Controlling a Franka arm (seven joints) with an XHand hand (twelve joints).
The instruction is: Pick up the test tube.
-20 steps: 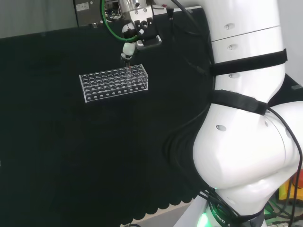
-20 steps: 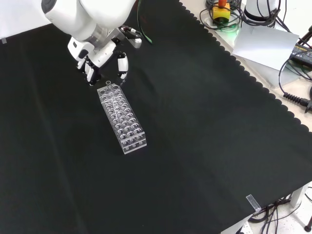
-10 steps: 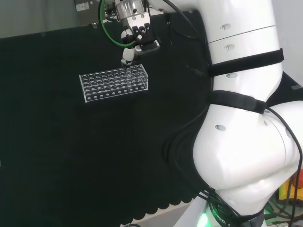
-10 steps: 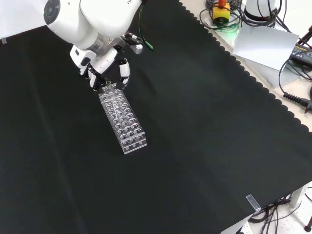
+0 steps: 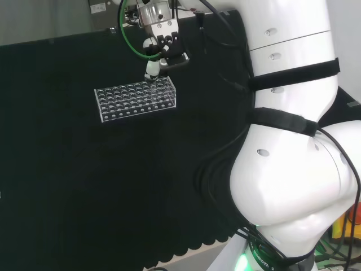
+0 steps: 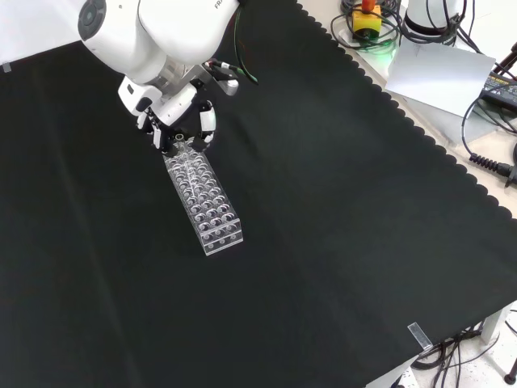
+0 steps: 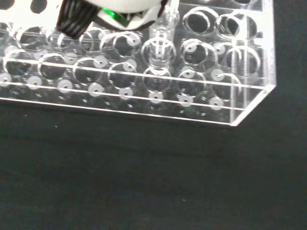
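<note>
A clear plastic rectangular test tube rack (image 6: 203,199) with many round wells is seen lying on the black cloth of the table (image 6: 323,242), left of centre in the upper half of the front view. In the head view the same rack (image 5: 135,99) sits in the upper left of the frame, left of the big white arm links.

The black and white robot hand (image 6: 181,120) is positioned over the upper end of the rack in the front view, at the upper left of the frame. In the head view, the robot hand (image 5: 159,52) is seen just above the rack's right end. Its fingers are curled in close around the top of a thin clear glass test tube (image 7: 162,45), which stands upright in a well near the rack's corner, upper centre in the wrist view. Whether the fingertips actually pinch the tube cannot be told for certain.

The task is judged to be at the grasping step. The approach appears complete and the closing of the fingers nearly so. The tube's lower part is seated in the rack, so the lift is not yet done. A straight upward pull out of the well is judged to be what remains.
</note>
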